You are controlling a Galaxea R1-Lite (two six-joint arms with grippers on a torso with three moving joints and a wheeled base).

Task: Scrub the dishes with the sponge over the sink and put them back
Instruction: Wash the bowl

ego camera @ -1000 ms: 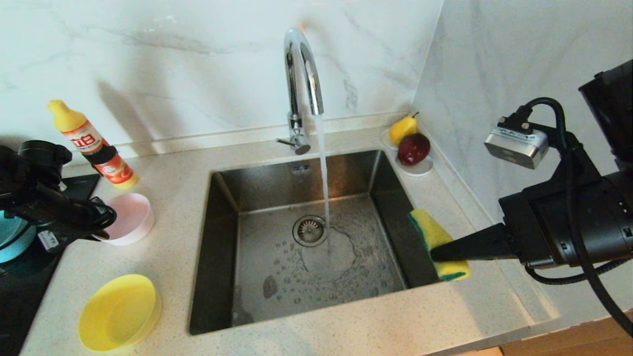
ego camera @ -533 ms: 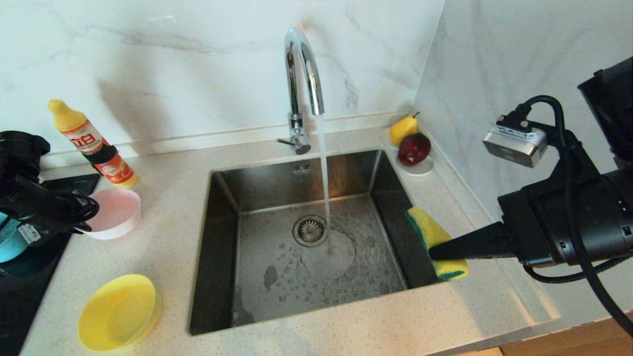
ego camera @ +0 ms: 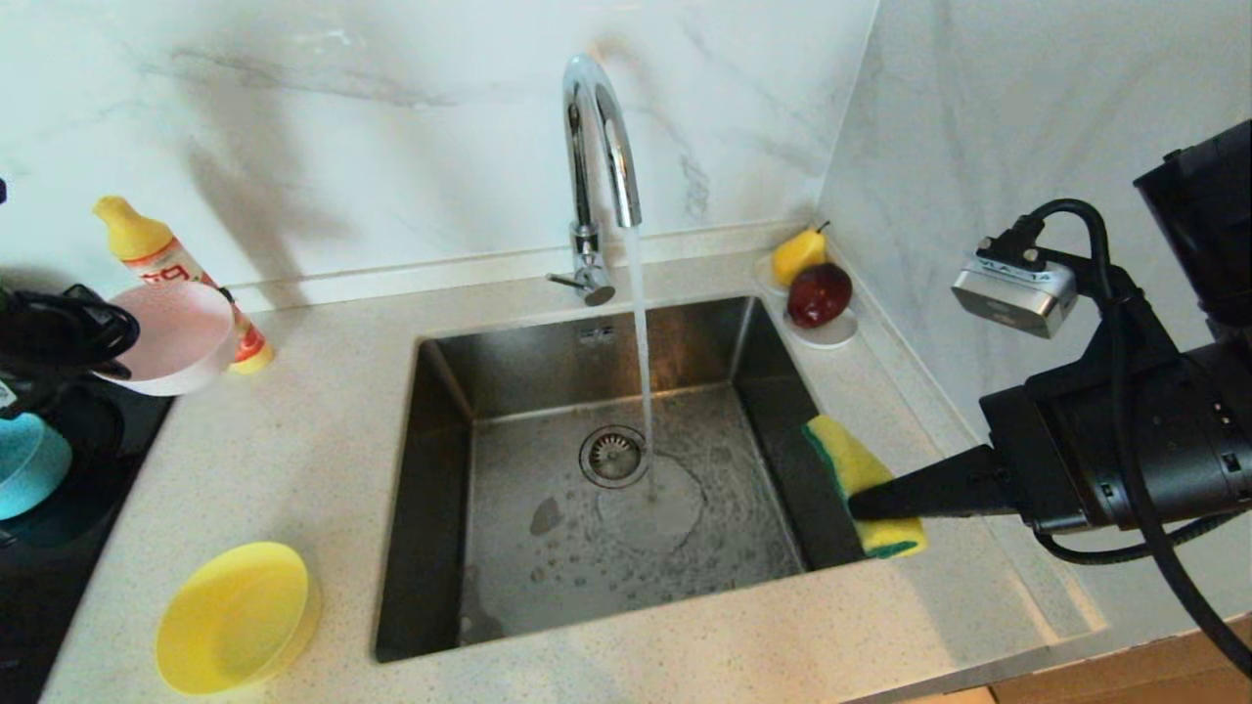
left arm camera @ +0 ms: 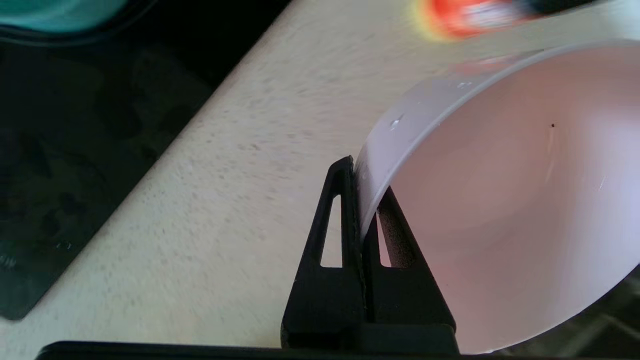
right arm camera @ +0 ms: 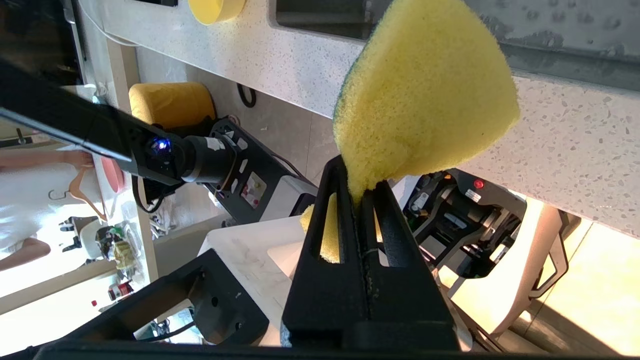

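Pink bowl (ego camera: 176,337) lifted off counter, left claw (left arm camera: 361,200) pinching rim; right claw (right arm camera: 359,200) clamps sponge (ego camera: 866,484).

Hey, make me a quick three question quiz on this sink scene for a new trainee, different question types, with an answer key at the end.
1. True or false: the left gripper is shut on the rim of the pink bowl.
2. What does the right gripper hold? A) yellow bowl B) sponge C) pear
3. Fill in: water runs from the tap into the ____.

Key:
1. True; the bowl is held off the counter.
2. B, the sponge, at the sink's right edge.
3. sink
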